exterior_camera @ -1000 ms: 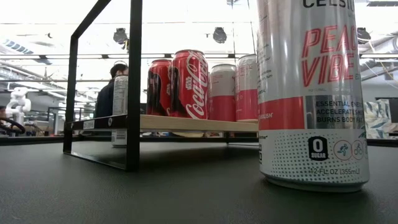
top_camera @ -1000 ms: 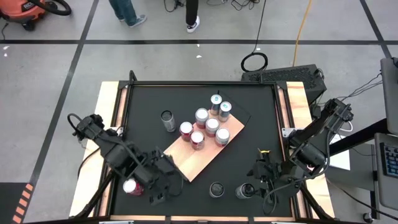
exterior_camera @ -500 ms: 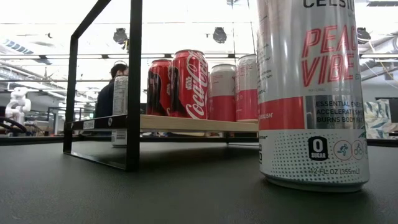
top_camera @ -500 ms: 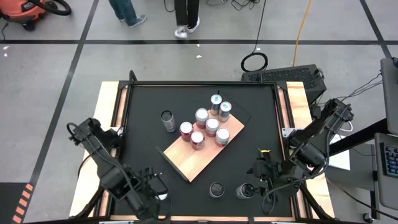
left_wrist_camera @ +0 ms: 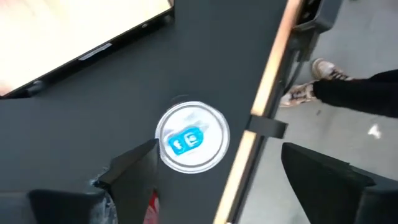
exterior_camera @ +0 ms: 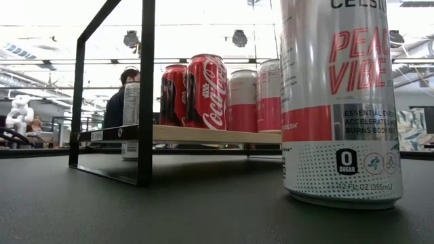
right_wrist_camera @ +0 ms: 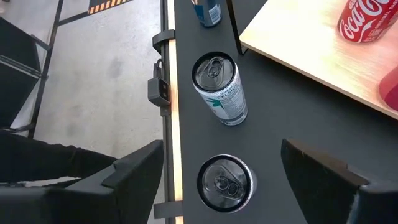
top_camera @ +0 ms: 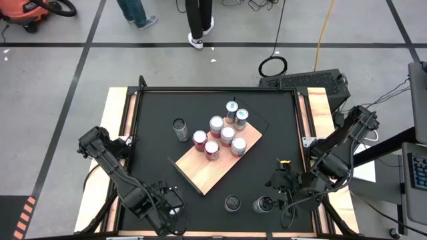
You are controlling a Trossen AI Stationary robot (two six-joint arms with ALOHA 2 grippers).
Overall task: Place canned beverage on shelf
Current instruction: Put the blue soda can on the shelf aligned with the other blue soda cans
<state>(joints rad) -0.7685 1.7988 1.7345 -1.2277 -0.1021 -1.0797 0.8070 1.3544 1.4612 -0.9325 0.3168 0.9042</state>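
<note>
Left end effector (top_camera: 167,212) hangs spread wide and holding nothing at the table's (top_camera: 150,133) near left corner, a blue-tabbed can (left_wrist_camera: 192,135) standing right ahead of its fingers. The shelf (top_camera: 212,167) with seven cans sits well beyond it, mid-table. Right end effector (top_camera: 280,189) is also released, two loose cans (right_wrist_camera: 219,86) just in front of it.

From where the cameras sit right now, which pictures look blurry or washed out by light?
Low view: the ceiling behind the cans on the shelf is blown out white, while the big near can stays sharp. Left wrist view: soft and smeared, the can top hazy and the shelf board glaring pale. High view: even light, little shadow.
</note>
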